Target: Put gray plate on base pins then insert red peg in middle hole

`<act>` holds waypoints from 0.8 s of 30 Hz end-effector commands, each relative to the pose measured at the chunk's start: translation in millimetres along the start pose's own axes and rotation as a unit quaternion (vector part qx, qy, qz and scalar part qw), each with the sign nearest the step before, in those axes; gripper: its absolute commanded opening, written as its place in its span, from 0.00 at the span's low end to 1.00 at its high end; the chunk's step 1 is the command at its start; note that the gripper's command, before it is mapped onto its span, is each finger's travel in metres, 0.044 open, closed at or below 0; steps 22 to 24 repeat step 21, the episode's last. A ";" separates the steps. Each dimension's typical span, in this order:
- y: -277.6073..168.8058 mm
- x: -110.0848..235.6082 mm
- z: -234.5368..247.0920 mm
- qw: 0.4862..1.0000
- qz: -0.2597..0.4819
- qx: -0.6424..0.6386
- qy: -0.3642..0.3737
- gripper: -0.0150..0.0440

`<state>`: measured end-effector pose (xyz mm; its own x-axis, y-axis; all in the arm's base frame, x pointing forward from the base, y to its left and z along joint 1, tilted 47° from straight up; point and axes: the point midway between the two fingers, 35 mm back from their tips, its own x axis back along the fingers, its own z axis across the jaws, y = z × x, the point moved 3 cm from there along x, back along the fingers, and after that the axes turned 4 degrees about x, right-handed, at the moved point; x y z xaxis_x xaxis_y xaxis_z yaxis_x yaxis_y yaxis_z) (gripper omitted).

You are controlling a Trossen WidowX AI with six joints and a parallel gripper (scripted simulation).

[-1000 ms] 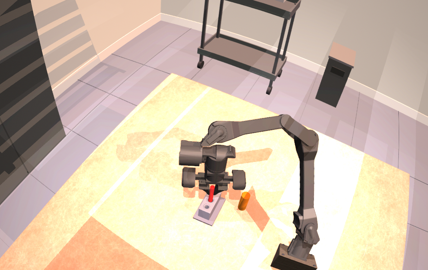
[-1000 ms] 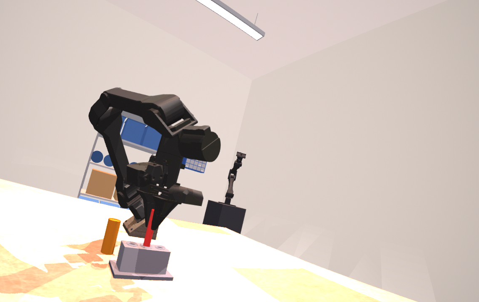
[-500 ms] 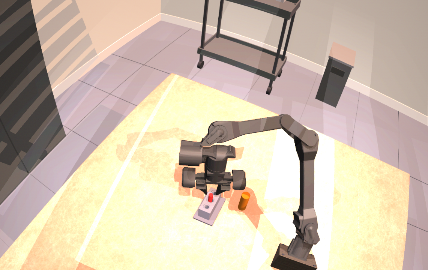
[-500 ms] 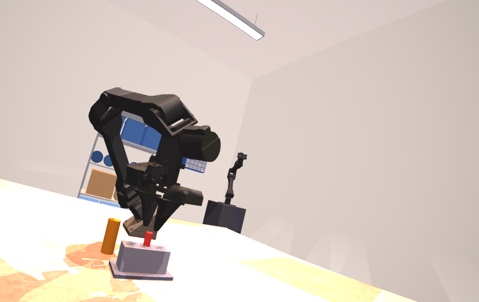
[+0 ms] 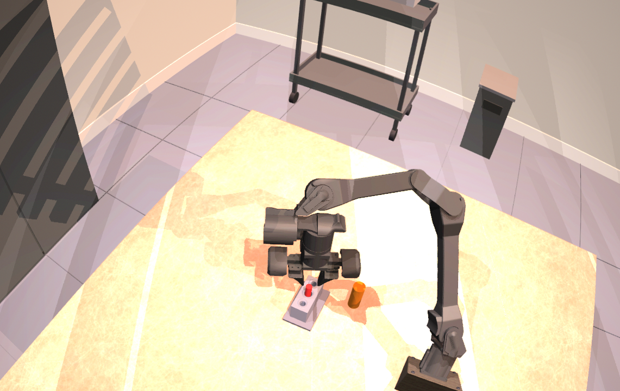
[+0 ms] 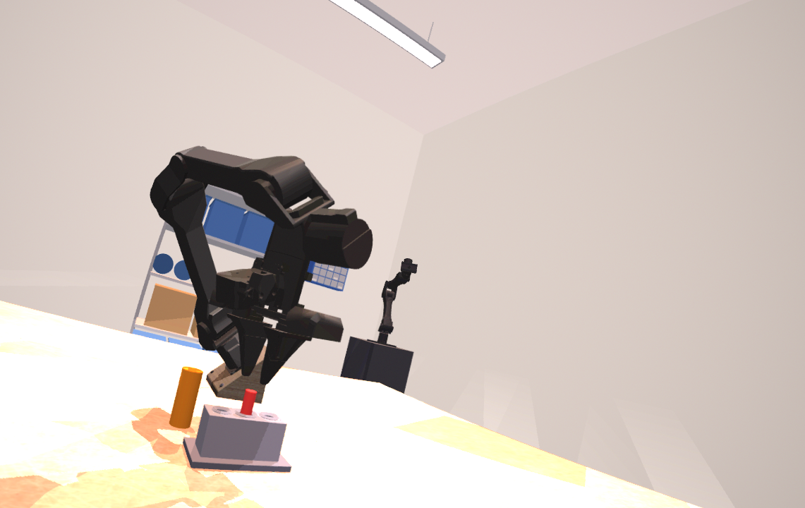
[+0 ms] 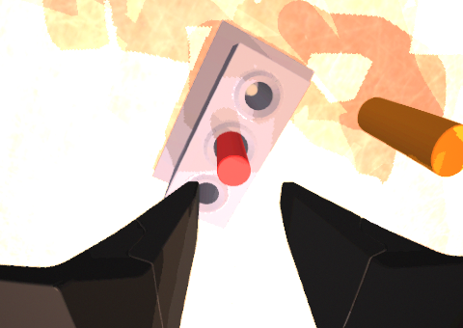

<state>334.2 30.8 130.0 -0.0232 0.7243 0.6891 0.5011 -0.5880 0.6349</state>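
Note:
The gray plate (image 5: pixel 300 308) (image 6: pixel 238 435) (image 7: pixel 287 92) lies flat on the base (image 5: pixel 295 321) (image 6: pixel 234 466), with nothing in either end hole. The red peg (image 5: pixel 308 290) (image 6: pixel 247 401) (image 7: pixel 231 157) stands upright in the plate's middle hole, and only its short top sticks out. My gripper (image 5: pixel 310 282) (image 6: pixel 257 381) (image 7: pixel 239 193) hangs just above the peg with its fingers apart. It is open and touches nothing.
An orange cylinder (image 5: pixel 356 294) (image 6: pixel 185 397) (image 7: pixel 412 131) stands upright on the table just to the right of the base. The arm's mount (image 5: pixel 429 373) sits at the table's near right edge. A cart, a bin and shelves stand beyond the table.

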 end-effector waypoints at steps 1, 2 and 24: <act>0.0 3.4 -0.1 1.000 -0.001 -0.003 0.002 0.51; -0.1 3.8 -0.2 1.000 -0.001 -0.003 0.002 0.51; -1.7 13.7 -4.1 1.000 -0.001 -0.003 0.002 0.51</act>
